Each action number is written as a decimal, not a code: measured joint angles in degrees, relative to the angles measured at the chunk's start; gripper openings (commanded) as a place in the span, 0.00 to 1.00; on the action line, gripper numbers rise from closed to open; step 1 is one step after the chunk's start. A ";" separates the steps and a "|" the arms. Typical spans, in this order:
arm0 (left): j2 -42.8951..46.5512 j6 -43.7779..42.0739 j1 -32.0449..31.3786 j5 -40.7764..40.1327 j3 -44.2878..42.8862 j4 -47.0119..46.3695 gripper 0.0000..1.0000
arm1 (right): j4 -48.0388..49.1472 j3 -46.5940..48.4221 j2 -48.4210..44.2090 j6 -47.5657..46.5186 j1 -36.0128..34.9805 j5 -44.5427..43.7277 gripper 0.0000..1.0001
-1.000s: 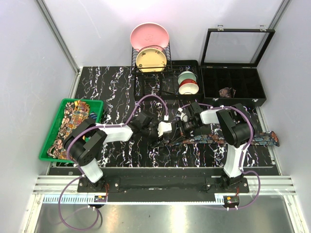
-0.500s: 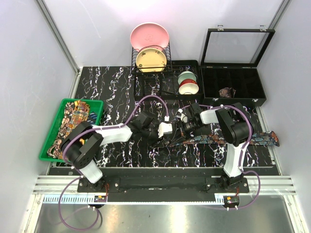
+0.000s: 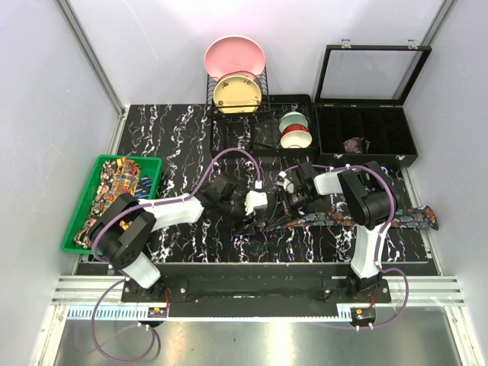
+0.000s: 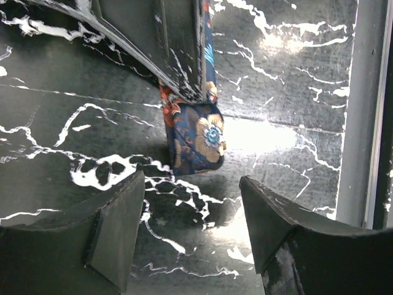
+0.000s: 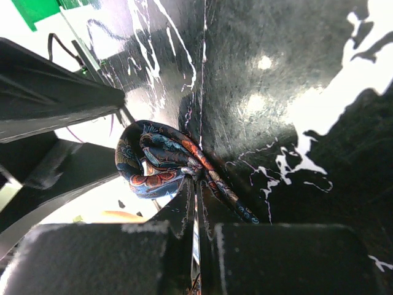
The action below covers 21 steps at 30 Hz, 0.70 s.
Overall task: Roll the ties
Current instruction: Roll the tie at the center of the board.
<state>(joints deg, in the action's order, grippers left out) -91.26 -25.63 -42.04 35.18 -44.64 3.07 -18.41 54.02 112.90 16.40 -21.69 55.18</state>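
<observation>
Blue tie point(image 5: 156, 163) apparently in right claw point(image 5: 195, 185)

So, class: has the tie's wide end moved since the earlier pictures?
No. The tie's wide end still lies by the table's right edge, in front of the box.

The glossy black tabletop with white marble veining point(image 3: 168, 130) lies directly beneath the left gripper point(image 4: 189, 190). Plain white panel walls point(image 3: 38, 114) stand close around it on three sides, joined by grey aluminium corner posts point(image 3: 91, 57). Overhead light glares on the far wall.
</observation>
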 measured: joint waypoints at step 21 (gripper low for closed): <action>-3.93 7.67 -1.57 1.88 4.35 -16.39 0.33 | -0.37 0.39 0.66 0.57 -0.07 0.50 0.00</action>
<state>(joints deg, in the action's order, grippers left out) -95.20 -17.96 -43.62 37.06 -40.29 -13.32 -18.79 54.41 113.56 16.97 -21.76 55.68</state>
